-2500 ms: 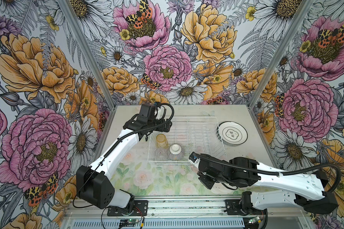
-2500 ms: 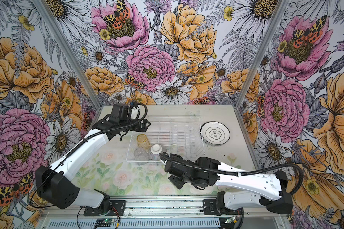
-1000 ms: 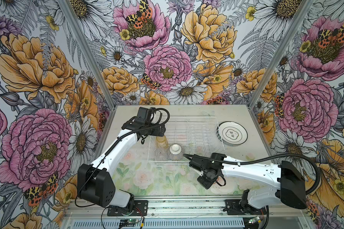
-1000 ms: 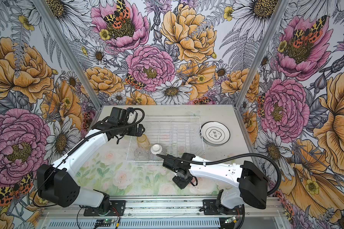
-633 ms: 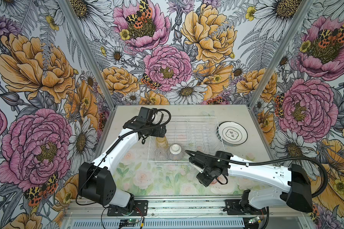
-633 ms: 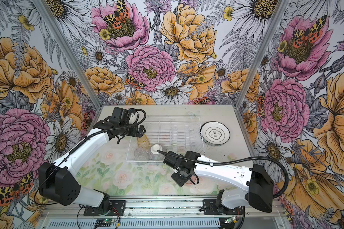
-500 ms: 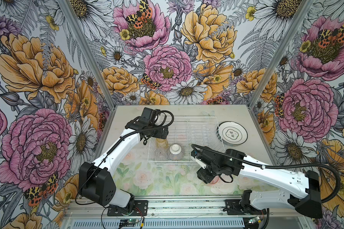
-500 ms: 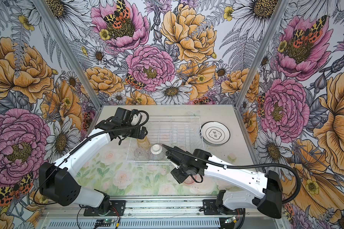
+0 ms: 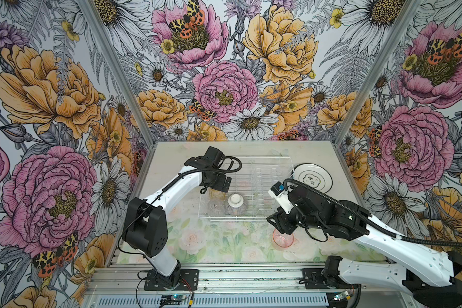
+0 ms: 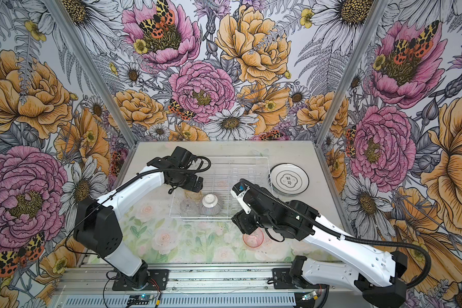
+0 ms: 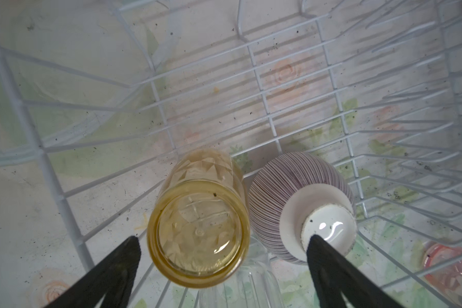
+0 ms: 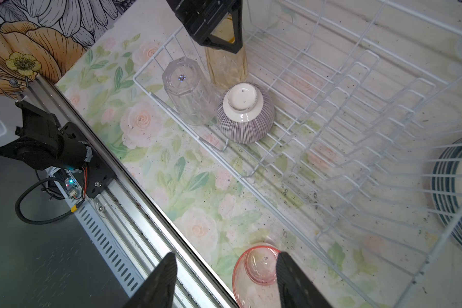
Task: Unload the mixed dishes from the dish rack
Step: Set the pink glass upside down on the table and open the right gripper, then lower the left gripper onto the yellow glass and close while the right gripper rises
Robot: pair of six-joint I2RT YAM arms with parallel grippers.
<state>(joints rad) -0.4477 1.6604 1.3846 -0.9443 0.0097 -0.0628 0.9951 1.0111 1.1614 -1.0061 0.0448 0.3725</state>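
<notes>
Left wrist view: left gripper (image 11: 222, 239) wide open over the amber tumbler (image 11: 198, 234), gripping nothing; right gripper (image 12: 226, 256) half open, empty, above the pink tumbler (image 12: 256, 272).

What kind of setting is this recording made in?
Probably a staged robot test booth, not a kitchen: flower-print walls, robot arms bolted to a metal rail, and a dish rack.

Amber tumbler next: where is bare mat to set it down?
Free: the floral mat in front of the dish rack, left of the pink tumbler; also a bare strip behind the rack. Crowded: the rack's near-left corner, where amber tumbler, clear tumbler and bowl huddle; plates stack beside its right side.
</notes>
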